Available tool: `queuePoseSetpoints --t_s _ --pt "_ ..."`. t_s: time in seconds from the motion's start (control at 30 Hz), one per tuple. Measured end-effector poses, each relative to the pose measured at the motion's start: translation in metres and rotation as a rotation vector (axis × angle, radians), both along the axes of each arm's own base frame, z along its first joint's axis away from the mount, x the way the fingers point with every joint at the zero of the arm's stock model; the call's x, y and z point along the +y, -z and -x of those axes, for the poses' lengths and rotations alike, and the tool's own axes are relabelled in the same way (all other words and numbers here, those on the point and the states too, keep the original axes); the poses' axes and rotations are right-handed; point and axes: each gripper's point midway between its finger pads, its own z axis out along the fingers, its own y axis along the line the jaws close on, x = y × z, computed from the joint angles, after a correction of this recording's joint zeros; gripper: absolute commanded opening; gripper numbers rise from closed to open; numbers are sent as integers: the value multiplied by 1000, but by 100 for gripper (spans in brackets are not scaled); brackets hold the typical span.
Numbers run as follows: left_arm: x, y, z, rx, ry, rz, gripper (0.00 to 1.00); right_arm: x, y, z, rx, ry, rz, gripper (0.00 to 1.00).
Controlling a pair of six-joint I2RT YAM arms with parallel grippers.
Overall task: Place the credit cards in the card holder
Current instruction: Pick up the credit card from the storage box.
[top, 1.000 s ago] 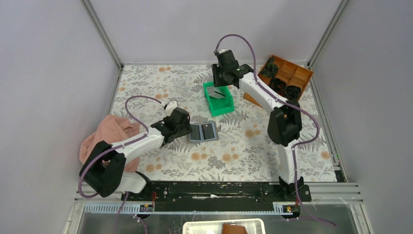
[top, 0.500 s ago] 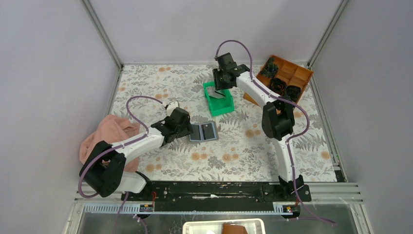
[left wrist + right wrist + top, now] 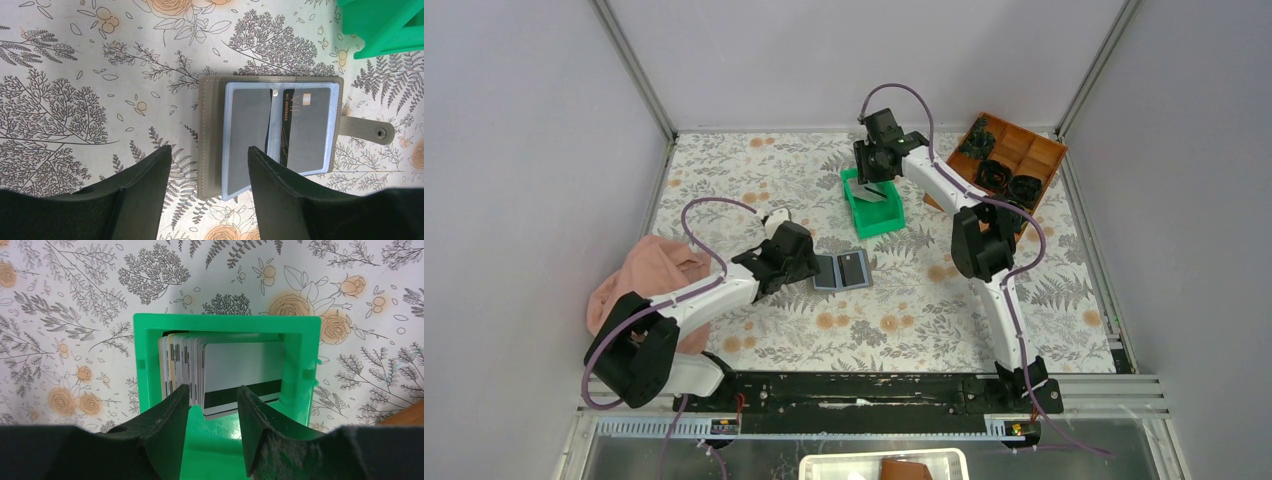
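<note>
- Covering the work area: floral-print surface [image 3: 754,180].
- Pink cloth [image 3: 649,275] bunched at the left edge, beside the left arm.
- Brown compartment tray [image 3: 1034,150] at the far right corner, with dark items in its cells.
- Green bin [image 3: 225,320] far centre, a small gap from the tray.
- Left end effector [image 3: 210,148]: fingers spread, hovering over the near left edge of the card holder, nothing pinched.
- Right end effector [image 3: 212,388]: fingers spread, poised over the bin and straddling the card stack without gripping it.
- Card holder [image 3: 212,130] lies open and flat mid-surface, near the bin but not touching it. Clear sleeves face up, with a dark card [image 3: 307,130] in the right one.
- Credit cards [image 3: 245,370] stand on edge inside the bin. The front one leans, stripe side showing.
</note>
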Motion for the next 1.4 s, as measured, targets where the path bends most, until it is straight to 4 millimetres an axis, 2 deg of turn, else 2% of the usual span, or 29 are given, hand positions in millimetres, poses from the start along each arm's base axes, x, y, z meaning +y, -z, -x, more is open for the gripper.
queuePoseSetpoints --t_s 0.2,0.47,0.87,1.4 --pt "0 0 0 0 0 0 65 0 19 0 33 1 9 48" --pt "0 0 0 -1 0 0 65 3 18 -1 67 -2 -54 43" --pt "0 2 1 3 3 2 65 13 19 3 113 -4 -139 28" --pt "-2 4 2 5 25 5 65 20 16 6 123 -10 -169 26"
